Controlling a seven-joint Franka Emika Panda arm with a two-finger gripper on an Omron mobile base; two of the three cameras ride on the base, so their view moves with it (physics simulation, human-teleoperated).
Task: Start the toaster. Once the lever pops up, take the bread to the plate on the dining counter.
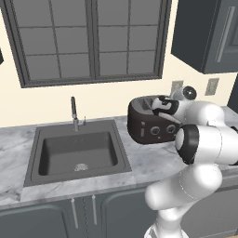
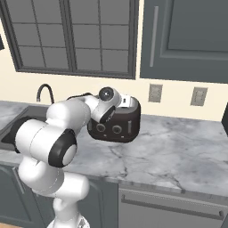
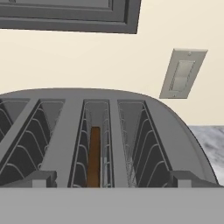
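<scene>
The dark toaster (image 1: 145, 124) stands on the marble worktop right of the sink, with two round silvery knobs on its front (image 2: 109, 128) and a small pale lever (image 2: 129, 127) beside them. My gripper (image 1: 157, 108) hovers just over the toaster's top, jaws wide open and holding nothing. In the hand view the fingertips (image 3: 42, 178) flank the slots of the toaster (image 3: 131, 98), with the gripper (image 3: 113, 180) centred over them. A thin brown slice of bread (image 3: 94, 154) stands sunk in the middle slot, directly between the open jaws.
A dark sink (image 1: 76, 151) with a faucet (image 1: 73, 111) lies left of the toaster. Wall outlets (image 2: 199, 96) sit behind the worktop, a grey upper cabinet (image 2: 187, 40) hangs above, and a window (image 1: 88, 39) is over the sink. Marble worktop (image 2: 178, 151) stretches to the right.
</scene>
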